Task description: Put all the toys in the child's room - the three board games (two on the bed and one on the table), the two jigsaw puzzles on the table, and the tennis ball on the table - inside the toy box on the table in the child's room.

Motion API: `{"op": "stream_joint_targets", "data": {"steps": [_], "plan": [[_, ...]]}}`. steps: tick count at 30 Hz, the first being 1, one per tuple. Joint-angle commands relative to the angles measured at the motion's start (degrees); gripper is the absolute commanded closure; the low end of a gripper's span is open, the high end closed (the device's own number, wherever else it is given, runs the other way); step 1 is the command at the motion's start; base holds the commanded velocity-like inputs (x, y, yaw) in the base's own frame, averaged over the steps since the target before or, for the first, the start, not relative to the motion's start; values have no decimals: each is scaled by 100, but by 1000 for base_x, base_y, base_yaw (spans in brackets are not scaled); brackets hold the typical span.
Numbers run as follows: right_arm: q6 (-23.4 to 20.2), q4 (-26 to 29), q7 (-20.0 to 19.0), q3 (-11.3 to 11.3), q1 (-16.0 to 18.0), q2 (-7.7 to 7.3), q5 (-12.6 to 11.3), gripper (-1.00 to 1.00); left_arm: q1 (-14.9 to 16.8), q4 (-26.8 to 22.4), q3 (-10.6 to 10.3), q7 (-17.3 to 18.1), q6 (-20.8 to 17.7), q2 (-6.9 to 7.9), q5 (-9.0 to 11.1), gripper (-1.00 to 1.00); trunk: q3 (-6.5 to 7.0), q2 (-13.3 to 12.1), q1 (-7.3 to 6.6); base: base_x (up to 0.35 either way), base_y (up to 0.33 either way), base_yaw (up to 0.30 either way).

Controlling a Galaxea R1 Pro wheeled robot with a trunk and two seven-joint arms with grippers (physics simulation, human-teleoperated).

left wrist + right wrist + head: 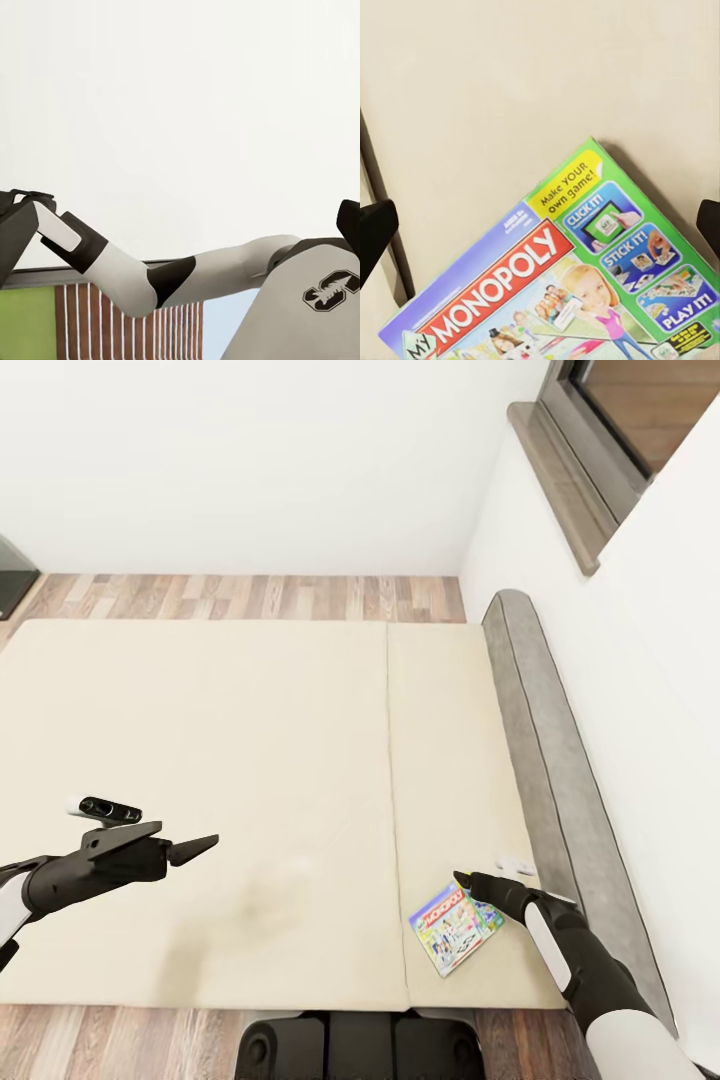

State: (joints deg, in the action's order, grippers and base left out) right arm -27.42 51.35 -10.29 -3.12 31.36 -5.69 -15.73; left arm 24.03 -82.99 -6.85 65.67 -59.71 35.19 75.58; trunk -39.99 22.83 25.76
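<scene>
Location: robot stands at the foot edge of the bed (250, 760), a cream mattress with one seam; grey padded side rail along the wall side.
Task item: Monopoly box (455, 927) lies flat on the mattress near the front corner, just past the seam, printed face up.
Right gripper (472, 881): directly over the far edge of the box; in the right wrist view the two finger tips sit wide apart at either side with the box (577, 292) between and beyond them, so the jaws are released and nothing is held.
Left gripper (190, 848): held out over bare mattress, well apart from the box; whether its fingers are parted or closed cannot be told from these views.
Step in hand: judged to be the pick-up of this board game.
Recommended practice: the box lies skewed to the jaw line; turn the wrist square to its short side, descend over one edge, close only once both fingers bracket it.
Risk: a flat box on soft bedding may slide or tilt under a one-sided pinch.
</scene>
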Motion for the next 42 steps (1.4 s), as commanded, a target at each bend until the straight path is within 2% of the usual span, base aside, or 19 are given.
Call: {"op": "stream_joint_targets", "data": {"steps": [1,42], "plan": [[-36,5,-19,-14,1,-1,-14,-100,5,2,-14,14,-26,6,19,-100,-16,9,3,0,0,0],[44,-37,9,-11,1,-60,26,-100,5,11,-18,0,-24,-30,19,-100,-400,9,3,0,0,0]]}}
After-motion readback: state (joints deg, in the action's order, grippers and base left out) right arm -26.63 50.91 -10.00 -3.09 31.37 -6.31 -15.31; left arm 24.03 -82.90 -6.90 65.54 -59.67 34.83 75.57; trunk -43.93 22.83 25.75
